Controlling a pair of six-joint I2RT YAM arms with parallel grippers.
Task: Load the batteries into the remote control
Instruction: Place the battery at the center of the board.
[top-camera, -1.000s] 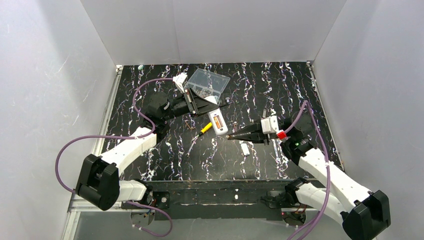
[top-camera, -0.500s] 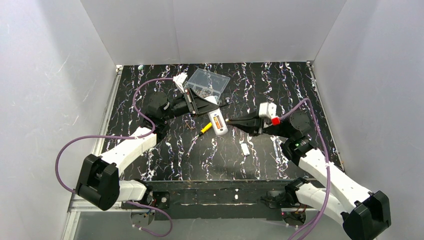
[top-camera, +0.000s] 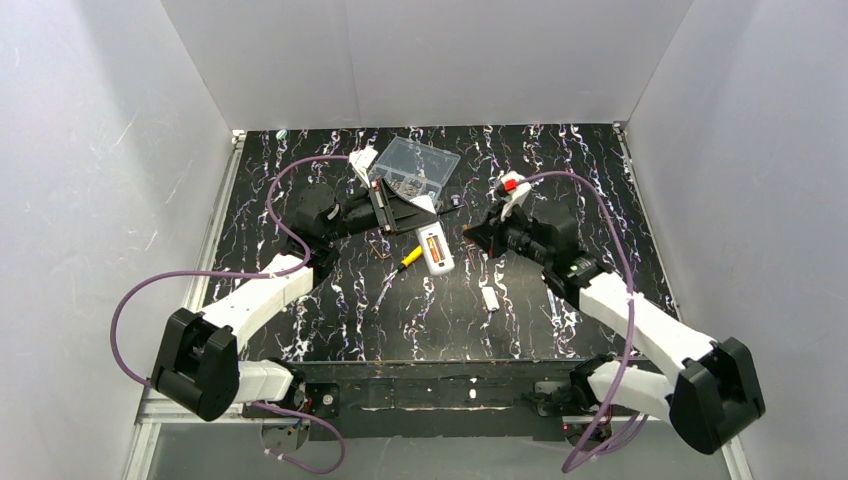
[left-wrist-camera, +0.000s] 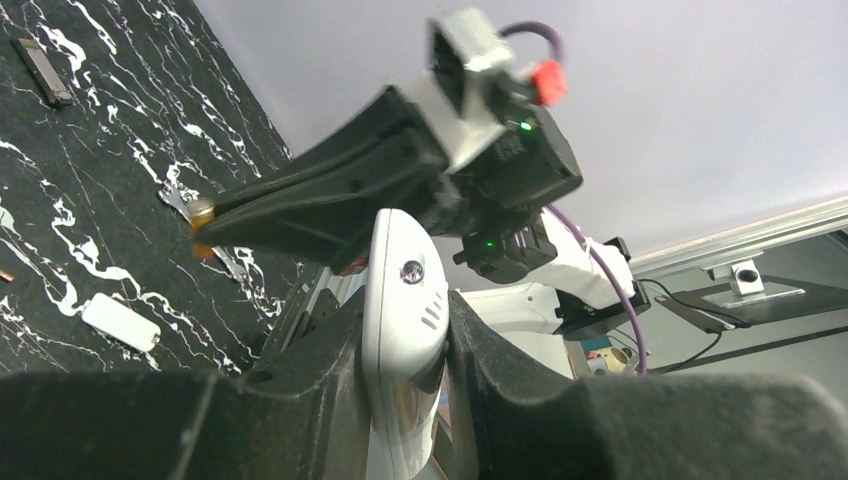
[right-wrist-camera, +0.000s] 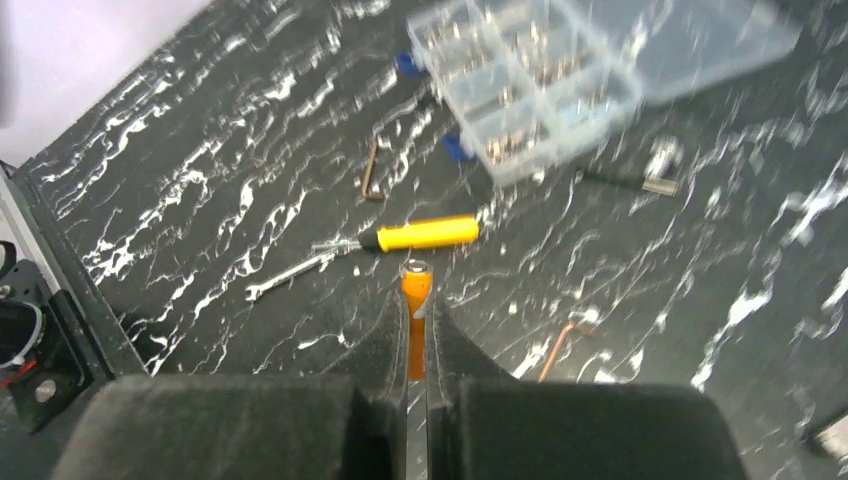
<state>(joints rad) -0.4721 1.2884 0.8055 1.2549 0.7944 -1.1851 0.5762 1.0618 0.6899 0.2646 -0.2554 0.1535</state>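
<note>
I'm keeping the right gripper (right-wrist-camera: 416, 318) clamped on a battery (right-wrist-camera: 415, 295), whose capped end is poking out past the fingertips. Over the last second I've been swinging that arm up from the near side of the table (top-camera: 560, 170) and rolling the wrist over, so its tip is now hanging just right of the remote control (top-camera: 436, 250). The left gripper (left-wrist-camera: 405, 345) is still pinching the remote in much the same spot, with the yellow-handled screwdriver (right-wrist-camera: 425, 234) lying just beside it.

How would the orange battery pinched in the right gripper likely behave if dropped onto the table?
Probably rigid: the battery juts straight from the right gripper. Likely to roll: it looks a smooth round cylinder, and the table looks flat.
</note>
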